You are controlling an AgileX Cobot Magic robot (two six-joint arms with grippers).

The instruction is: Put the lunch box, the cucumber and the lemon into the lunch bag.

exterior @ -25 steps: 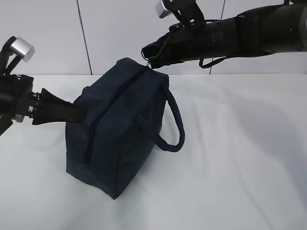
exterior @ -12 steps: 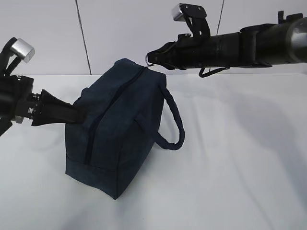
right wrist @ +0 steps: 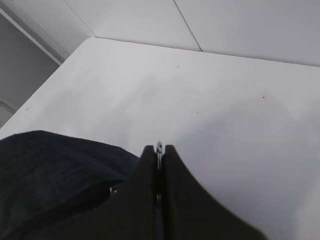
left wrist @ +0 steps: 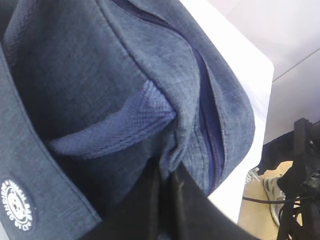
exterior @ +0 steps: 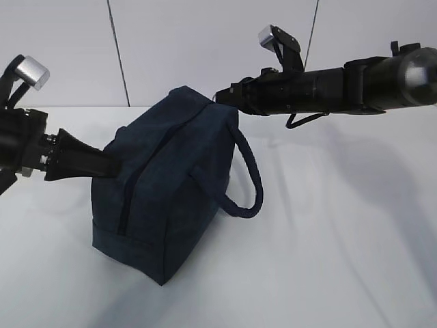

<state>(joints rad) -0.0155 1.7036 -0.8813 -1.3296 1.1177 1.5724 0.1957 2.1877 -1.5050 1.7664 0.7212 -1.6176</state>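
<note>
The dark navy lunch bag [exterior: 171, 178] lies tilted on the white table, its zipper [exterior: 136, 184] running along the top and looking closed. My left gripper [exterior: 109, 164] is shut on a fold of fabric at the bag's left side; it also shows in the left wrist view [left wrist: 167, 172] beside the zipper [left wrist: 207, 135]. My right gripper [exterior: 220, 96] is shut on the silver zipper pull [right wrist: 159, 145] at the bag's far top corner [right wrist: 50, 165]. The lunch box, cucumber and lemon are out of view.
One loop handle [exterior: 249, 171] hangs out to the bag's right. The white table [exterior: 341, 225] stretches to the right and front. The table's edge [left wrist: 265, 80] drops to a floor with cables and a shoe [left wrist: 272, 192].
My right arm has swung lower and more level, and its tip has dropped slightly at the bag's top corner. The left arm and the bag have barely moved.
</note>
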